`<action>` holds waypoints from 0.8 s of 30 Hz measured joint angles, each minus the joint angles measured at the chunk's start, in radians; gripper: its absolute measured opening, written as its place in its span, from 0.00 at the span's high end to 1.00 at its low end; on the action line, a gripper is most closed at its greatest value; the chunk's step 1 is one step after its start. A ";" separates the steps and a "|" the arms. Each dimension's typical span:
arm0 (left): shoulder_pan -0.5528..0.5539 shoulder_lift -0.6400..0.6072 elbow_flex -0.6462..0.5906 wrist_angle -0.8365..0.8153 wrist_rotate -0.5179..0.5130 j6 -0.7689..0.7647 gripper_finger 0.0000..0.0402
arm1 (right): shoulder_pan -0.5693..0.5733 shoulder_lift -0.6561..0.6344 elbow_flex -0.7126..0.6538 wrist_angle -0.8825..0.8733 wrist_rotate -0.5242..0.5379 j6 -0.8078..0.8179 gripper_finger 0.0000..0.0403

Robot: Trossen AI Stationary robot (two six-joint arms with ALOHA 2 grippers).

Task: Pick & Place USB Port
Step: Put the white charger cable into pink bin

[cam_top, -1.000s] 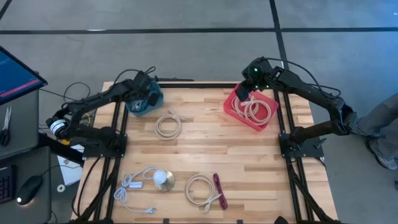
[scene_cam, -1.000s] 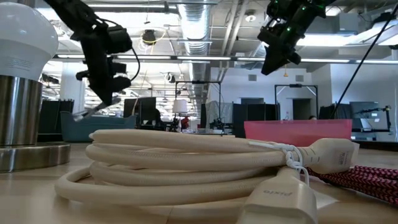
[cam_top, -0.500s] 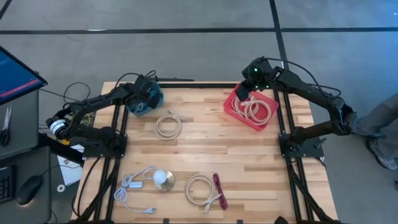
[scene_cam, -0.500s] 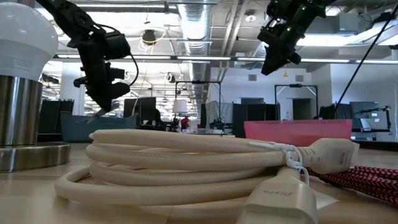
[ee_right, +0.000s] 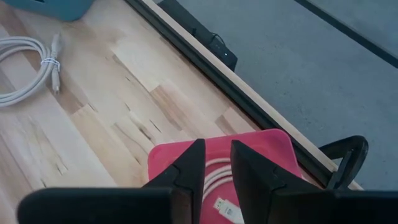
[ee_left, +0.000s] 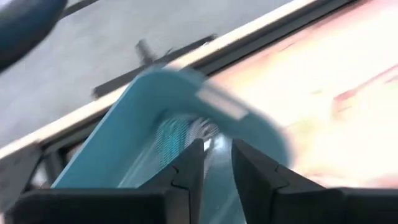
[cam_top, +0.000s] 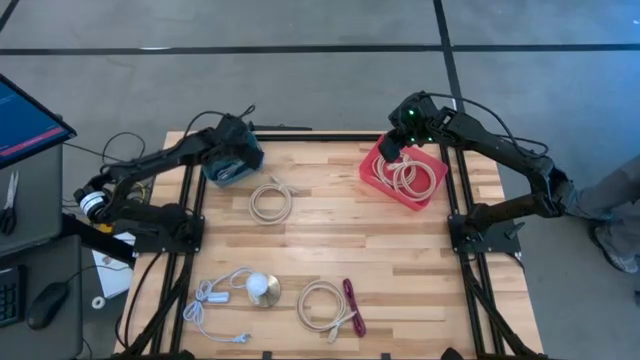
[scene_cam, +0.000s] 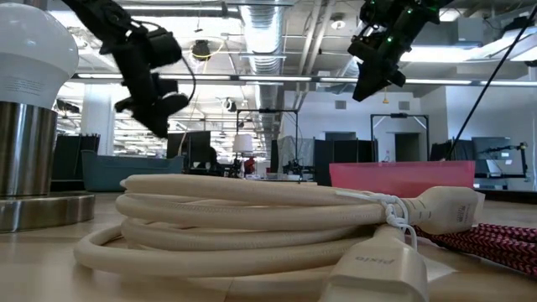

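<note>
Since a moment ago my left gripper [cam_top: 232, 150] has opened slightly above the teal bin [cam_top: 231, 168], fingers nearly closed, empty. My right gripper [cam_top: 393, 148] hovers likewise over the red bin [cam_top: 375, 172], where the cream coiled USB cable [cam_top: 408, 176] lies.

- Both arms are dark, almost black, built from slim links with thicker round joints.
- The right gripper [cam_top: 391, 150] has a small green light on the wrist housing above it.
- The left arm has a white ring near its base.
- Thin black cables loop along both arms.
- The fingers [ee_right: 185, 169] are black, flat and angular.
</note>
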 joint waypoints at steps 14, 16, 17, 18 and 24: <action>-0.241 0.000 0.159 0.001 0.127 -0.024 0.86 | 0.009 0.000 0.000 -0.001 -0.046 -0.025 0.83; -0.291 0.000 0.165 0.001 0.127 -0.024 0.87 | 0.009 0.000 0.000 -0.001 -0.108 -0.047 0.83; -0.317 0.000 0.167 0.001 0.126 -0.024 0.87 | 0.009 0.000 0.000 -0.001 -0.138 -0.050 0.83; -0.341 0.000 0.168 0.002 0.126 -0.027 0.88 | 0.009 0.000 0.000 -0.001 -0.163 -0.051 0.83; -0.467 0.000 0.168 0.008 0.120 -0.125 0.90 | 0.012 0.000 0.000 -0.001 -0.253 -0.053 0.83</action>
